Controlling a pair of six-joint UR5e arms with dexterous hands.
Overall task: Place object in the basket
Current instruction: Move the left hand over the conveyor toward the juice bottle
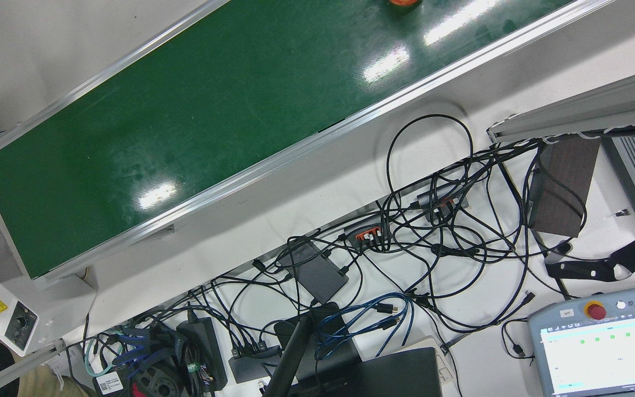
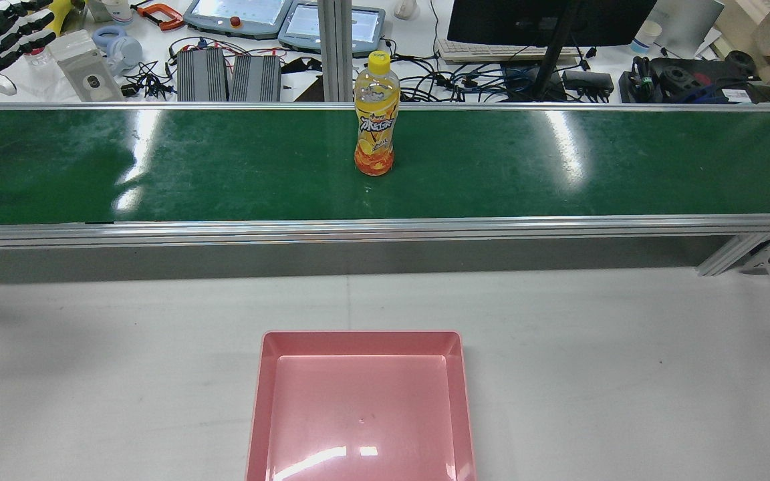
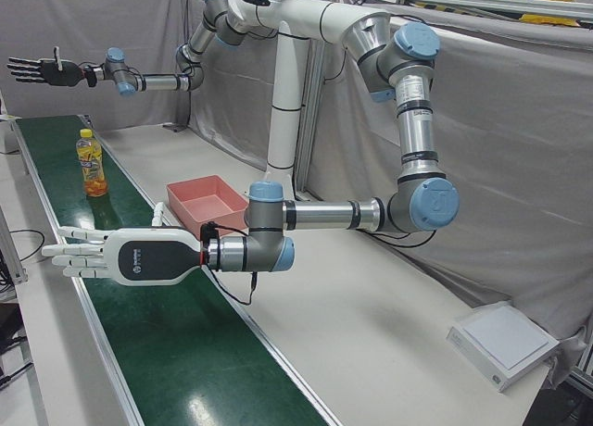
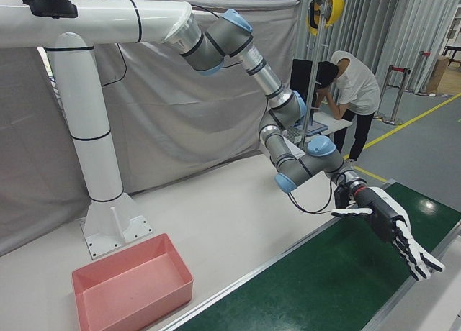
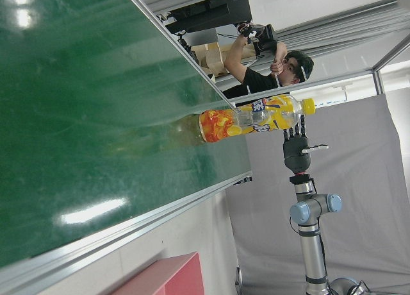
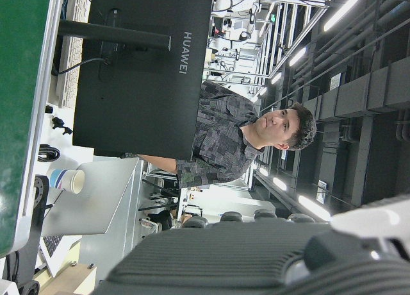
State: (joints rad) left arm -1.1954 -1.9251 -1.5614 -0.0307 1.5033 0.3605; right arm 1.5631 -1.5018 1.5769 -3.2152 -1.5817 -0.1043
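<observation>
Your left robot hand (image 3: pixel 130 259) hangs flat over one end of the green surface (image 2: pixel 559 167), fingers stretched out and spread, holding nothing. In the rear view it shows only at the top left corner, over the far edge of that surface. Your right robot hand (image 4: pixel 389 227) is released as well, fingers splayed and empty, held out above the opposite end.

The bottle (image 2: pixel 375 113), the one thing to be moved, stands upright near the middle of the green surface, well apart from both hands. It has a yellow cap and an orange label, and sits closer to the far rail than to the near one. From the left hand's camera you look along the green surface at the bottle, with the right robot hand beyond it.

Across the near rail, on the white surface (image 2: pixel 625 367), lies one pink basket (image 2: pixel 361 337), roughly in line with the bottle; only its glossy floor shows inside.

Behind the far rail are two teach pendants (image 2: pixel 238 13), a monitor (image 2: pixel 545 20) and a tangle of cables (image 2: pixel 465 80).
</observation>
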